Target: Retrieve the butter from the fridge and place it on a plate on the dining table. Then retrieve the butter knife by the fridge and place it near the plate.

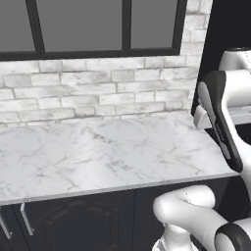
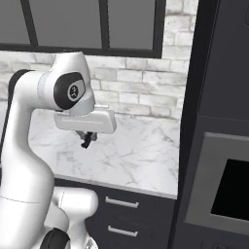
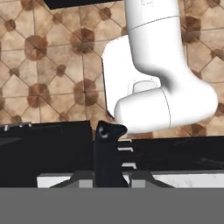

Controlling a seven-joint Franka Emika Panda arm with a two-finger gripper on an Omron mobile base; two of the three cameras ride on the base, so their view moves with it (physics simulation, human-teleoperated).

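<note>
My gripper (image 2: 87, 138) hangs under the white hand, a little above the marble counter (image 2: 141, 155), close to its front edge. Its jaws are shut on a slim black thing, the butter knife (image 3: 107, 151), whose black rounded end rises between the finger tips (image 3: 83, 178) in the hand view. In the right base view the butter knife (image 2: 85, 144) shows as a small dark bit below the fingers. The butter, the plate, the dining table and the fridge are out of view.
A white brick wall (image 1: 98, 93) and a dark-framed window (image 1: 98, 29) stand behind the counter (image 1: 98, 157). Dark cabinets with metal handles (image 2: 121, 202) run below it. A tall dark unit with a built-in black-fronted appliance (image 2: 228, 189) stands at the right. Brown patterned floor tiles (image 3: 52, 65) lie below.
</note>
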